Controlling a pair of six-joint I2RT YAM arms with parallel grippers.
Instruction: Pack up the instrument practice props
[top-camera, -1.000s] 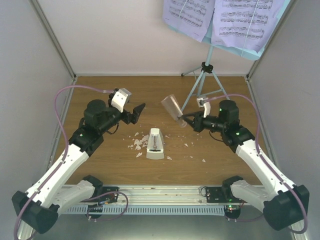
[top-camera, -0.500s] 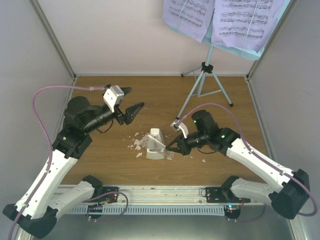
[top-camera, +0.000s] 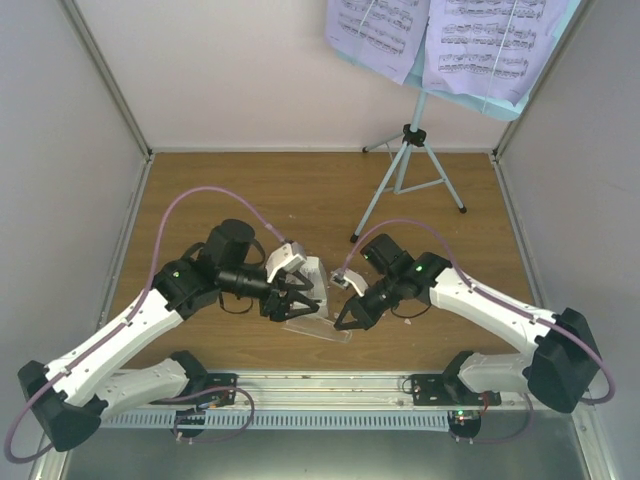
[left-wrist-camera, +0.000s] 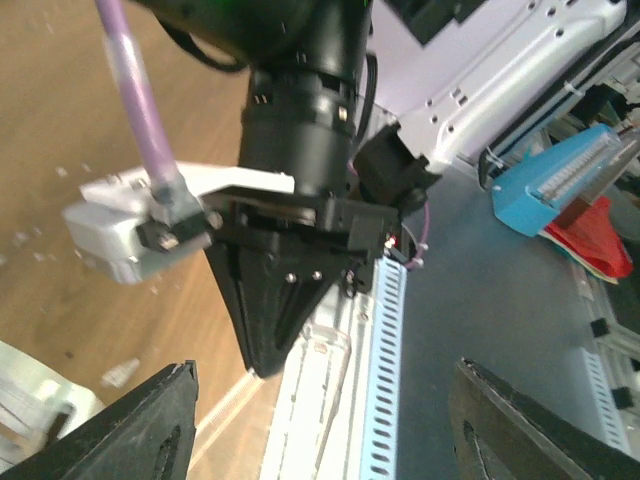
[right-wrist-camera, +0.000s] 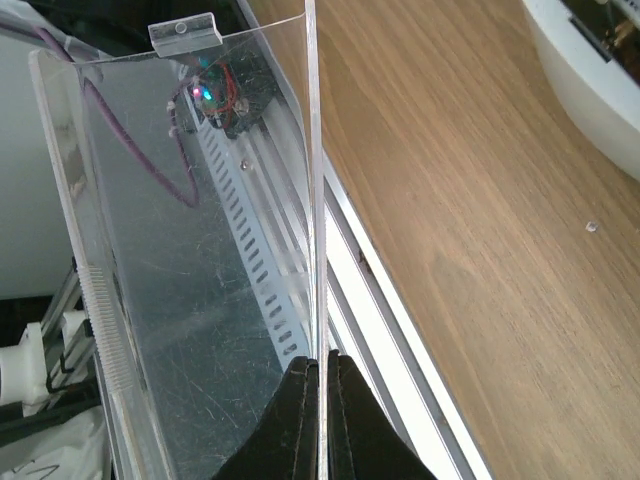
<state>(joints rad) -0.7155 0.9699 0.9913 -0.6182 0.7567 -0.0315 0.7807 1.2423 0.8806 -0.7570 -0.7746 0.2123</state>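
The light-blue music stand stands at the back right, with lavender sheet-music pages on its desk. The white metronome sits mid-table, partly hidden behind my left gripper, which is open right beside it. In the left wrist view that gripper is empty. My right gripper is shut on a clear plastic panel, held low over the table just in front of the metronome. In the right wrist view the right gripper pinches the panel's edge. The two grippers nearly face each other.
White crumbs lie on the wooden table around the metronome. The metal rail runs along the near edge. Grey walls close in on the left, right and back. A white rounded body shows at the right wrist view's top right.
My left arm swung in and down to the metronome. My right gripper brought the clear panel lower, to just in front of the metronome.
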